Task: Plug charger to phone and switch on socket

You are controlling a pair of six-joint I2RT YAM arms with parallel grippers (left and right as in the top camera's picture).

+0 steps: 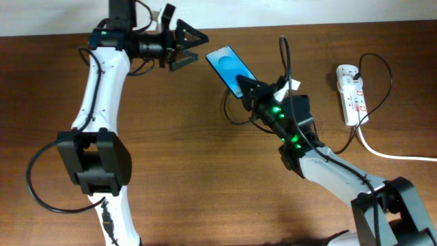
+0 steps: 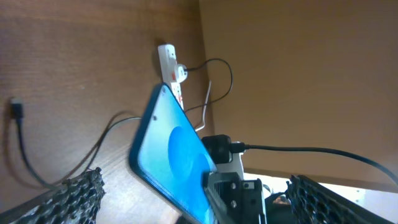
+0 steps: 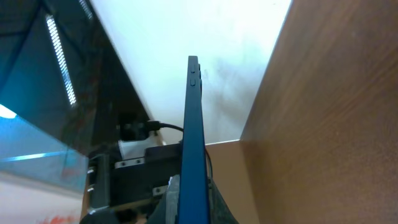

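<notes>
The phone (image 1: 227,63), with its blue screen lit, is held up off the table by my right gripper (image 1: 247,87), which is shut on its lower end. It shows edge-on in the right wrist view (image 3: 194,124) between the jaws (image 3: 196,202), and tilted in the left wrist view (image 2: 168,149). My left gripper (image 1: 191,49) is open and empty, just left of the phone, its fingers (image 2: 199,205) either side of the view. The charger cable (image 1: 230,117) loops on the table below the phone. Its plug tip (image 2: 15,109) lies free. The white socket (image 1: 351,92) lies far right (image 2: 169,59).
A white adaptor (image 2: 180,71) is plugged into the socket, and its thin cable loops round the strip. The thick white cord (image 1: 396,156) runs off to the right edge. A thicker black robot cable (image 1: 283,51) rises from the right wrist. The table's back edge runs close behind the left gripper.
</notes>
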